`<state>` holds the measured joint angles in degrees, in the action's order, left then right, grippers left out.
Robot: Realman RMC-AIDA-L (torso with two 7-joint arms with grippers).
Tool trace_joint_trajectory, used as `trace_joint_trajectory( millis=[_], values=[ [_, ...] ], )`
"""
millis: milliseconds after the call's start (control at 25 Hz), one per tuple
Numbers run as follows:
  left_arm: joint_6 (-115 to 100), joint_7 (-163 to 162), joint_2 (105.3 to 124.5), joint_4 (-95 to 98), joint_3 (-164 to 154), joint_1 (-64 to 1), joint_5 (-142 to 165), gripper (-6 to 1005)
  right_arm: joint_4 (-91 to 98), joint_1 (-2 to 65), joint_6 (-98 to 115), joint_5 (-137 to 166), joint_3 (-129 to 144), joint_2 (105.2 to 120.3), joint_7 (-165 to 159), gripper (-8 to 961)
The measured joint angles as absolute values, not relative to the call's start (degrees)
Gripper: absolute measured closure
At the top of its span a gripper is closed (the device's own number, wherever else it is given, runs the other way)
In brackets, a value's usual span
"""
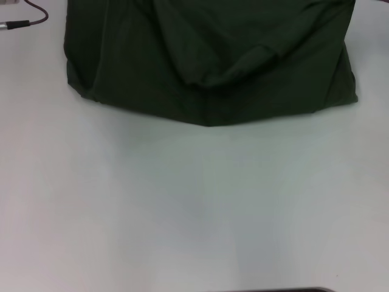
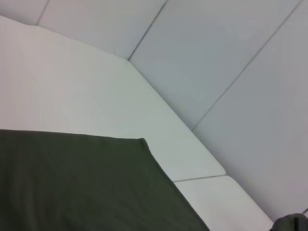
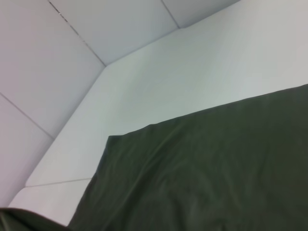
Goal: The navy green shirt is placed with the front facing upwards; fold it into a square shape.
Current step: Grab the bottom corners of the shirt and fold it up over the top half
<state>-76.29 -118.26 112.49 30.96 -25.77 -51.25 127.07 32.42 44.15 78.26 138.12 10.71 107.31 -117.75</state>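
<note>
Shirt: the navy green shirt [image 1: 209,61] lies on the far part of the table [image 1: 194,207], running out past the top edge of the head view; only plain dark green cloth shows, with no print or collar in sight
Near edge: the shirt's near edge is not straight; it dips to a blunt point near the middle and rises toward both sides
Folds: a loose, rounded fold of cloth sags across the upper middle of the shirt, with creases running from it toward the right side; the left part lies flatter, with long shallow wrinkles
Corners: the left wrist view shows one flat corner of the shirt [image 2: 86,183] lying on the table [image 2: 72,91]; the right wrist view shows another corner [image 3: 202,173] on the table [image 3: 192,72], with soft ripples in the cloth
Table: pale and plain; a seam between two panels shows in both wrist views
Cable: a dark cable [image 1: 27,15] with a plug, part of the robot's own arm, shows at the far left corner, apart from the shirt
Left claw: what may be a dark fingertip shows at the bottom right corner of the left wrist view; cannot tell its state
Right claw: what may be a dark fingertip shows at the bottom left corner of the right wrist view; cannot tell its state
</note>
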Motion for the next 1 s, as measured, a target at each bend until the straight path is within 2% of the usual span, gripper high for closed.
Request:
trace_joint_trajectory(
  millis=[520, 1000],
  values=[
    [-71.2, -118.0, 113.47, 30.9, -25.9, -50.9, 125.1, 993, 32.1, 44.5, 73.5, 134.6, 15.3, 107.64, -117.9, 878],
    [-64.1, -114.9, 115.39, 27.9, -26.8, -50.7, 124.7, 992, 30.2, 44.7, 64.6, 132.9, 19.9, 111.01, -117.0, 878]
  ],
)
